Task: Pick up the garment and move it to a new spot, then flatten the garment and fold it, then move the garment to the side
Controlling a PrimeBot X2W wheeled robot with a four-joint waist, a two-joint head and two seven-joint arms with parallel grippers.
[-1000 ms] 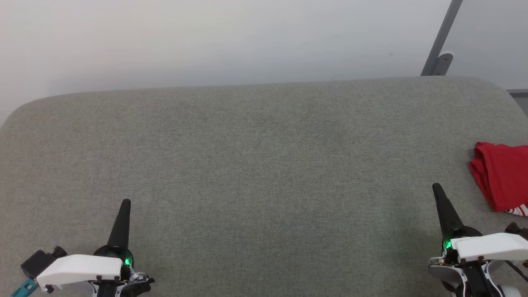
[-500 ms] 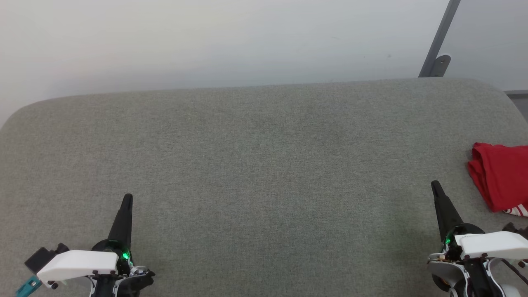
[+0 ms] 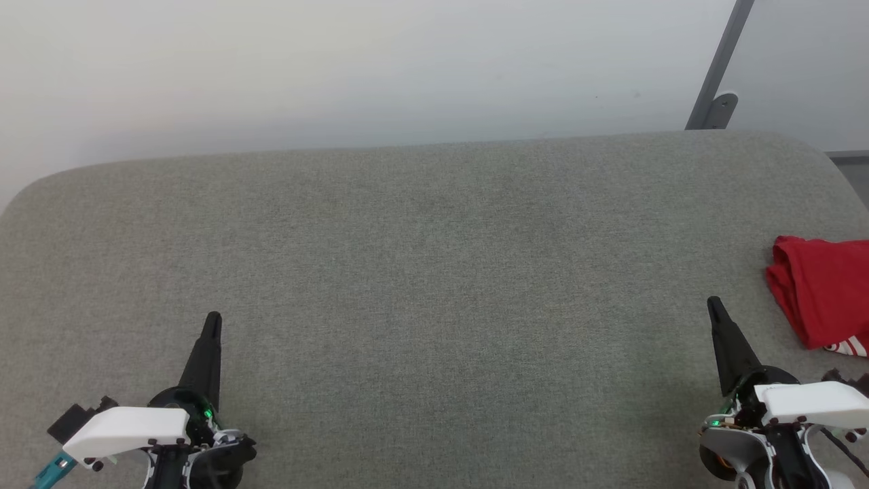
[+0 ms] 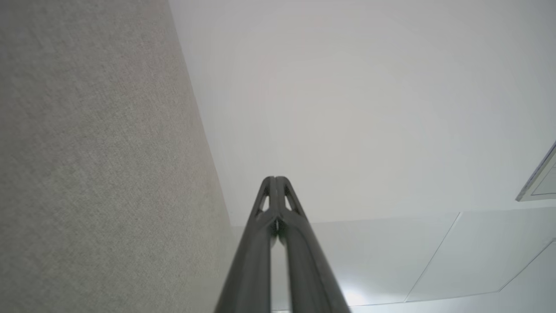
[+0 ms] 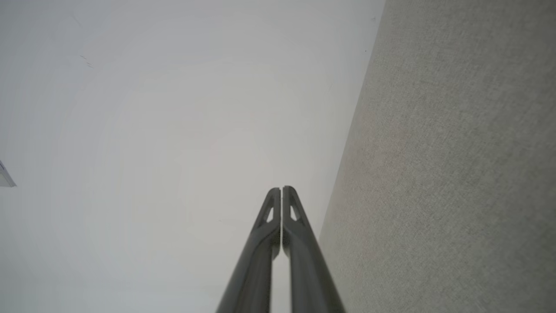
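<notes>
Both arms parked at the near edge of the worktop (image 3: 434,258). The left gripper (image 3: 212,319) is at lower left with its fingers pressed together, nothing between them. The right gripper (image 3: 713,303) is at lower right, likewise closed and empty (both wrist views confirm the tips meet).

The garment (image 3: 823,288) sits at the far right of the worktop, just beyond and to the right of the right gripper, not touching it. It's a folded red bundle, partly cut off by the frame edge, with a bit of white striped trim (image 3: 848,348) at its near corner.

Handling guess: light, limp knit with no stiffness. It'll drape and sag from any single pinch, and layers may slide apart. Best hold is probably a pinch on the raised fold along its left edge, or on the trimmed hem, with the right gripper, which has to open first. Emblem and sleeves can't be made out from here.

Middle of the worktop is bare grey fabric, so there's room to lay it out. Beyond is a plain white wall (image 3: 339,68) and a grey metal post (image 3: 721,75) at upper right.
</notes>
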